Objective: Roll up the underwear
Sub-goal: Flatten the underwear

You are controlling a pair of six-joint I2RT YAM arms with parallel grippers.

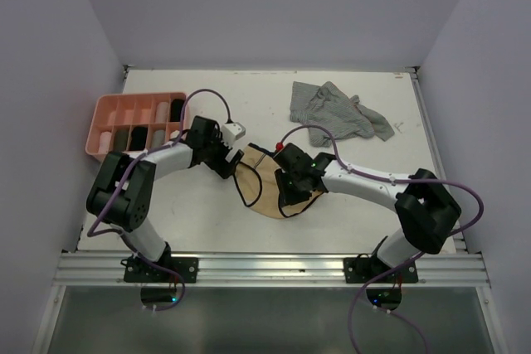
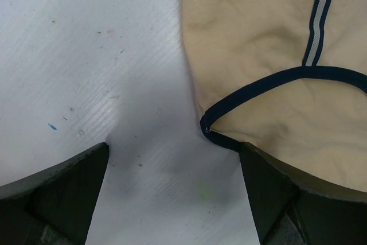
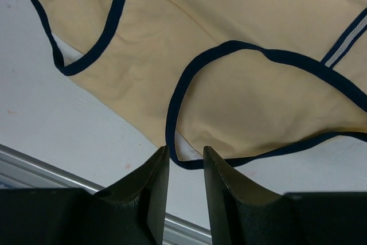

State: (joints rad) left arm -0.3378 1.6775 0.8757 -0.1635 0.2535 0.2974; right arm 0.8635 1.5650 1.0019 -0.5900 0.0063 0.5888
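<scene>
Pale lilac walls enclose a white tabletop (image 1: 199,213), with a metal rail (image 1: 274,267) along its near edge where two white and black robot arms are bolted.

At the centre of the table lies a beige fabric pair of underwear with dark navy trim (image 1: 261,184), spread mostly flat between the two grippers.

The left gripper (image 1: 226,159) sits at the garment's left edge with its fingers spread as wide as they go. In its wrist view the gripper (image 2: 175,199) frames bare table, and one dark finger (image 2: 287,210) overlaps the beige cloth (image 2: 275,44) at its trimmed edge. It holds nothing, and contact with the cloth cannot be judged.

The right gripper (image 1: 284,192) hovers over the garment's right half. Its wrist view shows the gripper (image 3: 186,176) with fingers (image 3: 155,193) only a narrow gap apart. A navy-trimmed corner of the beige cloth (image 3: 229,27) lies just at that gap. Whether the tips touch it is unclear.

At the back right, a crumpled grey striped fabric garment (image 1: 336,109) lies well apart. At the back left stands a pink plastic tray with compartments (image 1: 95,126). Its contents are too small to identify, and the left arm covers its near corner.
</scene>
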